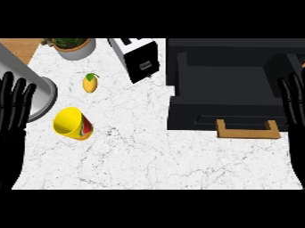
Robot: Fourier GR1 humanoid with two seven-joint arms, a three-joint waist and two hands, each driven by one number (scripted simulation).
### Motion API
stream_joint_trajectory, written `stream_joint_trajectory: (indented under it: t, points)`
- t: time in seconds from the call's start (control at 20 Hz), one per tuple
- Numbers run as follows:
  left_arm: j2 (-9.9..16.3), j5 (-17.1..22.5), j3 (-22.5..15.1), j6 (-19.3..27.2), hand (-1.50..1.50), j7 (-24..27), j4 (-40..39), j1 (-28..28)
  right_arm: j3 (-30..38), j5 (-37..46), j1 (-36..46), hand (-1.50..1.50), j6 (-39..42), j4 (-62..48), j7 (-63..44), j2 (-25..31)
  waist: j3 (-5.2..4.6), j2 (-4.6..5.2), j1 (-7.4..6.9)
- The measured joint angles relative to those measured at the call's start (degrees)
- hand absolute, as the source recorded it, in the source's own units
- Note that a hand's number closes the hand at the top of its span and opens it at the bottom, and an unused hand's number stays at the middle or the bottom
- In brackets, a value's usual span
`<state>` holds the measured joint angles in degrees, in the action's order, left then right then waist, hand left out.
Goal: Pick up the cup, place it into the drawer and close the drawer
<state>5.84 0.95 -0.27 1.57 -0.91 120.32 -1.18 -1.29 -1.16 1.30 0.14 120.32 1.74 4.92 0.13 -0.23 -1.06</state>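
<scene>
A yellow cup (72, 123) with a red and green pattern stands upright on the white marble counter (155, 160), left of centre, its mouth facing up. The black drawer (224, 91) stands pulled out at the right, its inside dark, with a wooden handle (247, 129) on its front. My left hand (4, 120) rests open at the left edge, fingers up, a short way left of the cup. At the right edge my right hand (302, 116) rests open too, fingers up, beside the drawer's right side.
A small yellow-orange fruit (90, 83) lies behind the cup. A potted plant (72, 46) stands at the back left, a grey cylinder (20, 80) stands upright at the left, and a black and white appliance (137, 58) sits at the back middle.
</scene>
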Motion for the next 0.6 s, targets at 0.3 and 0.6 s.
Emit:
stream_joint_trajectory:
  t: [0.3, 0.6]
  points:
    - [7.8, 15.2, 4.0, -15.7, -1.50, 3.4, -3.5, 1.9, 0.9, 0.4, -0.3, -1.50, 0.1, -0.2, -0.2, 0.7, -0.24, 0.24, 1.02]
    - [14.1, 33.4, 8.7, -28.6, -1.50, -0.2, -16.1, 2.4, -0.7, -1.3, 0.4, -1.50, 4.0, -3.4, -4.3, 2.9, -0.26, 0.59, 1.16]
